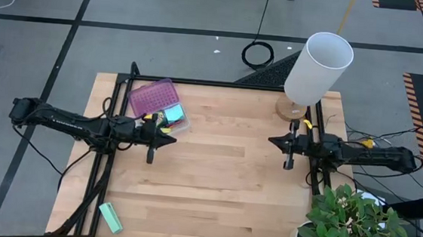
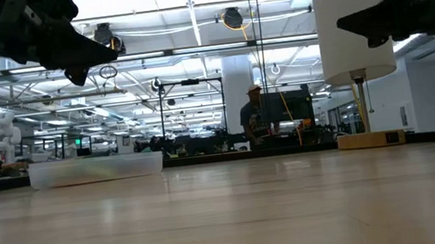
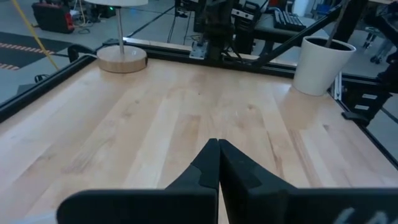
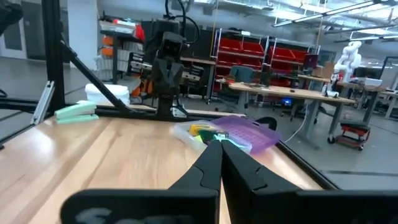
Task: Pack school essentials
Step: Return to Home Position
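Clear pencil case [image 1: 168,118] with purple lid [image 1: 153,96] lying at surface's [image 1: 221,187] far-left side, cyan pad [image 1: 174,115] showing inside (other contents too small to tell). Left gripper [image 1: 150,157] hovering just beside it, fingers pressed together. Right gripper [image 1: 289,165] hanging near lamp [image 1: 318,66], fingers together. Mint block [image 1: 111,217] lying at near-left corner.

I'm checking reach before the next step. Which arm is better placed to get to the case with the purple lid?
Left. The left gripper sits shut right beside the case; the right gripper, also shut, is across the table near the lamp.
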`<state>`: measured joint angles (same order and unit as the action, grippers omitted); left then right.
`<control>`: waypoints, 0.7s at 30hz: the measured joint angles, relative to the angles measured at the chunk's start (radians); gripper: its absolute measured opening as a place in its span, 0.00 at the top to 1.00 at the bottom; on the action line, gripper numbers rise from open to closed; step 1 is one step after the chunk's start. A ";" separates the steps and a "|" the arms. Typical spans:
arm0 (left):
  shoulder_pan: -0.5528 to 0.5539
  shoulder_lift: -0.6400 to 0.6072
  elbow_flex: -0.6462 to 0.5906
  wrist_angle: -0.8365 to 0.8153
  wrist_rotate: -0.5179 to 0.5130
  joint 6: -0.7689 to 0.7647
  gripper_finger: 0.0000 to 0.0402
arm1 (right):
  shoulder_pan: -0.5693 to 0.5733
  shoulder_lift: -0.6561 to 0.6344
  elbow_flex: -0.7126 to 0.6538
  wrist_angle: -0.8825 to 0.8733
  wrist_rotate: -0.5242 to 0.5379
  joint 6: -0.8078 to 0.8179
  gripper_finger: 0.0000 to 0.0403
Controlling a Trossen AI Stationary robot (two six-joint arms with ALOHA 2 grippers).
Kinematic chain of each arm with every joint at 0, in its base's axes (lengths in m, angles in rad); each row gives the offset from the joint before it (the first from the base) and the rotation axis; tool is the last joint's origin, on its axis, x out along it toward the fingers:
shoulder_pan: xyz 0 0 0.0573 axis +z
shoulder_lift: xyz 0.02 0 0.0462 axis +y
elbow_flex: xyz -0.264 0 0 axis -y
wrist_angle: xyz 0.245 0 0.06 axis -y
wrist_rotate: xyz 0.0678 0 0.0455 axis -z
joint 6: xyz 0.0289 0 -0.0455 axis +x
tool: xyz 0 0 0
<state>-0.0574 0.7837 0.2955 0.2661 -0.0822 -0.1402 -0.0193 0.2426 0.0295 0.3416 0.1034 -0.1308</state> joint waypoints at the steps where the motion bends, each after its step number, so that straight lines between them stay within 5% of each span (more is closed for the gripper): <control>1: 0.000 0.000 0.000 0.000 0.000 0.000 0.99 | 0.000 -0.020 -0.001 -0.021 -0.001 -0.003 1.00; 8: 0.000 0.000 0.000 0.001 0.000 -0.004 0.99 | 0.000 -0.171 -0.002 -0.192 -0.015 -0.002 1.00; 16: 0.000 0.000 0.000 0.001 0.012 -0.003 0.99 | 0.000 -0.238 -0.003 -0.321 -0.207 0.087 1.00; 21: 0.000 0.000 0.000 0.001 0.012 -0.003 0.99 | -0.001 -0.230 -0.003 -0.338 -0.141 0.055 1.00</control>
<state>-0.0574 0.7837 0.2958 0.2672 -0.0704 -0.1432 -0.0200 0.0124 0.0261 0.0032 -0.0380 -0.0753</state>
